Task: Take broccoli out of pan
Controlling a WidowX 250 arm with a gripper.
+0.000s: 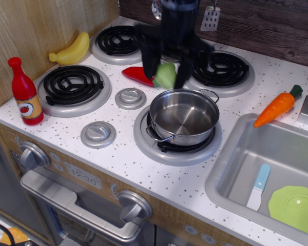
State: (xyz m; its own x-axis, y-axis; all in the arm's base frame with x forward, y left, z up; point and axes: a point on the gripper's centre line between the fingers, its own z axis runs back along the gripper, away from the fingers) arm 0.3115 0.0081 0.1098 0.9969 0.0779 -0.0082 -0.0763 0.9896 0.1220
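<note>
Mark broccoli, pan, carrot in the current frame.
broccoli (pixel 166 76), main camera view, middle of the pale-green lump between the fingers.
pan (pixel 180 117), main camera view, bare inner floor.
carrot (pixel 275 109), main camera view, middle of the orange body.

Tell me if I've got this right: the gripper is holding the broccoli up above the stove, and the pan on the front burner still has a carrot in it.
Not quite. The pan is empty; the observation image shows only bare steel inside. The carrot lies on the counter beside the sink. The gripper does hold the broccoli above the stove.
</note>
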